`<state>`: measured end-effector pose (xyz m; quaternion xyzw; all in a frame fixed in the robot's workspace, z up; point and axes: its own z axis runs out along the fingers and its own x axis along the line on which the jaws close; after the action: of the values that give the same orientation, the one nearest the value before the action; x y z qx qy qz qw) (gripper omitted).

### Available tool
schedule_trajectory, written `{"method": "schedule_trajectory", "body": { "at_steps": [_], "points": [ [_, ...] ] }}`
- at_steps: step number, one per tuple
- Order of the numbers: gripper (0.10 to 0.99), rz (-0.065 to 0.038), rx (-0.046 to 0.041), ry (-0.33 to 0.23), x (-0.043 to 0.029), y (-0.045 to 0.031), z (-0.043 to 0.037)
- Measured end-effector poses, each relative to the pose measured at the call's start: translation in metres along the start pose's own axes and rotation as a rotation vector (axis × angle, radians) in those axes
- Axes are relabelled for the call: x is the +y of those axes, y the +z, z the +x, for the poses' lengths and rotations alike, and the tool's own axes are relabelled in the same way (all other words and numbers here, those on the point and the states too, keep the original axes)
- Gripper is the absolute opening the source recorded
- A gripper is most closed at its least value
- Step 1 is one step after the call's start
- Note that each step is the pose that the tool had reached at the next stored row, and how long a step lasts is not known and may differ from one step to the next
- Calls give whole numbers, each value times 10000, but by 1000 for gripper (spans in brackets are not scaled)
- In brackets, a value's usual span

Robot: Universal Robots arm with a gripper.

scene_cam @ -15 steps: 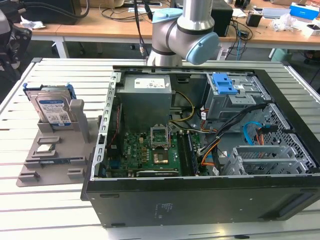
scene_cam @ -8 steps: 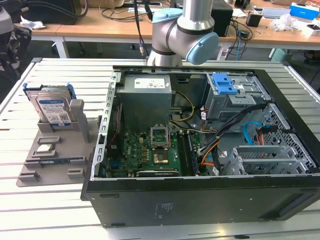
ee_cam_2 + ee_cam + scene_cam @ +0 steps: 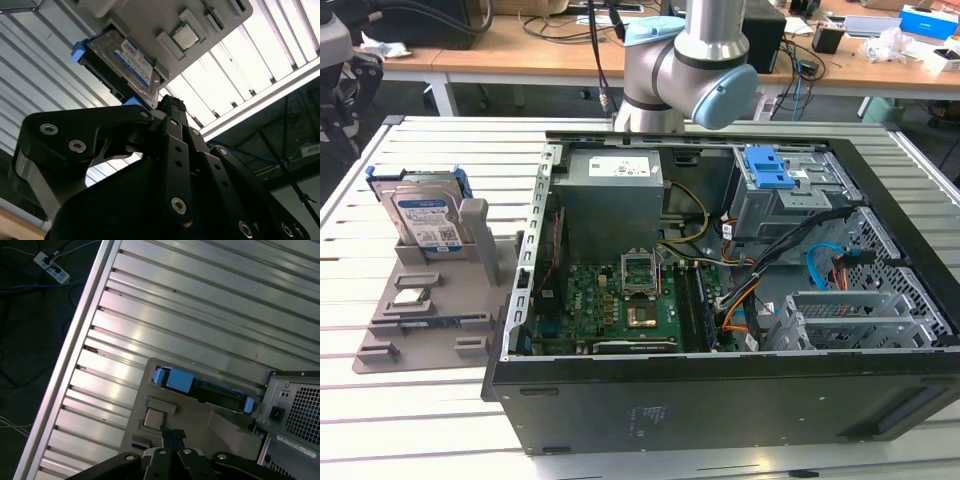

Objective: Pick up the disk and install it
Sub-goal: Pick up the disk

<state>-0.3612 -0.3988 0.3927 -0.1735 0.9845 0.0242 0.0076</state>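
The disk (image 3: pixel 425 215) is a silver hard drive with a white-and-blue label and a blue carrier frame. It stands upright in a slot of the grey holder (image 3: pixel 480 240) on the slatted table, at the exterior view's left. In the second wrist view the disk (image 3: pixel 131 61) lies beyond the tip of my gripper (image 3: pixel 171 103). From the first wrist view I see the disk (image 3: pixel 216 390) edge-on, with my gripper (image 3: pixel 172 434) high above the holder (image 3: pixel 220 422) and apart from the disk. The black fingers are together, with nothing between them.
A small silver processor chip (image 3: pixel 412 296) rests on the holder's flat base. The open computer case (image 3: pixel 720 380) fills the exterior view's middle and right, with a grey drive cage and blue latch (image 3: pixel 775 170) at its back. The arm's base (image 3: pixel 690 70) stands behind the case.
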Motion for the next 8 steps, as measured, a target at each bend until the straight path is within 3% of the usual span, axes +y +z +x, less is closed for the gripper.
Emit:
{"method": "schedule_trajectory", "body": {
  "at_steps": [8],
  "points": [
    [102, -16, 30, -658, 0, 0, 0]
  ]
}}
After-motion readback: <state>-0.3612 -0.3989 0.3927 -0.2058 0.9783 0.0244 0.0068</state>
